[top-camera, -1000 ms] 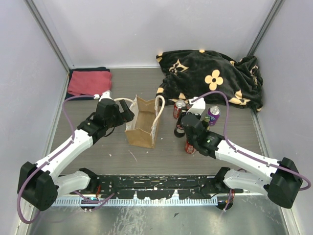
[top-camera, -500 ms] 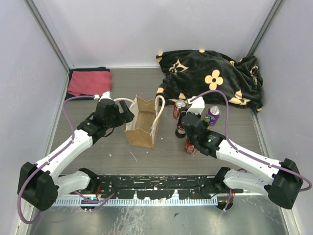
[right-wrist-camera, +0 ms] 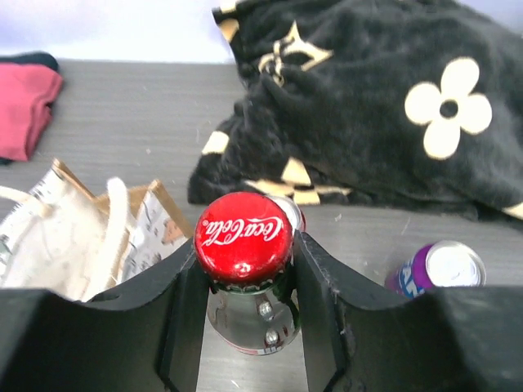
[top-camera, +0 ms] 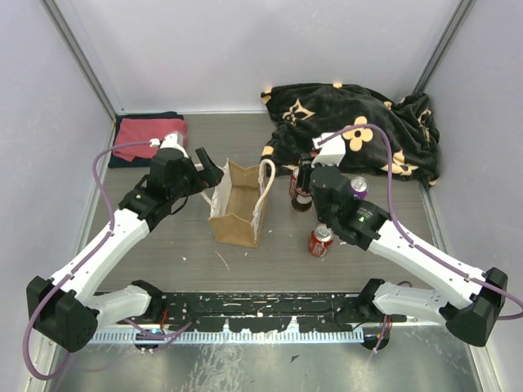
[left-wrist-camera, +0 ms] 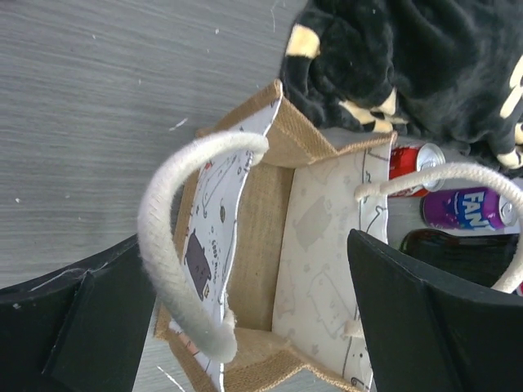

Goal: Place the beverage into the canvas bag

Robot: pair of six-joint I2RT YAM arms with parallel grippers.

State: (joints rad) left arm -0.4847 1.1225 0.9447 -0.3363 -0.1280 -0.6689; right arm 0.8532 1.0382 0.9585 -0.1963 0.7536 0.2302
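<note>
The canvas bag (top-camera: 239, 211) stands upright and open in the middle of the table, tan with cream handles. My left gripper (top-camera: 209, 175) is open at the bag's left end. In the left wrist view its fingers (left-wrist-camera: 73, 327) stand wide apart, with the bag (left-wrist-camera: 261, 237) and one handle loop (left-wrist-camera: 167, 245) between them. My right gripper (top-camera: 309, 181) is shut on the neck of a dark Coca-Cola bottle (top-camera: 303, 196) with a red cap (right-wrist-camera: 243, 237), to the right of the bag. The bottle is off the table.
A red can (top-camera: 319, 241) stands near the front and another (top-camera: 296, 181) behind the bottle. A purple can (top-camera: 357, 189) is to the right. A black flowered blanket (top-camera: 351, 126) lies at the back right and a folded red towel (top-camera: 147, 137) at the back left.
My right gripper has moved back and up with the bottle, uncovering the front red can. My left gripper has shifted back a little at the bag's left end.
</note>
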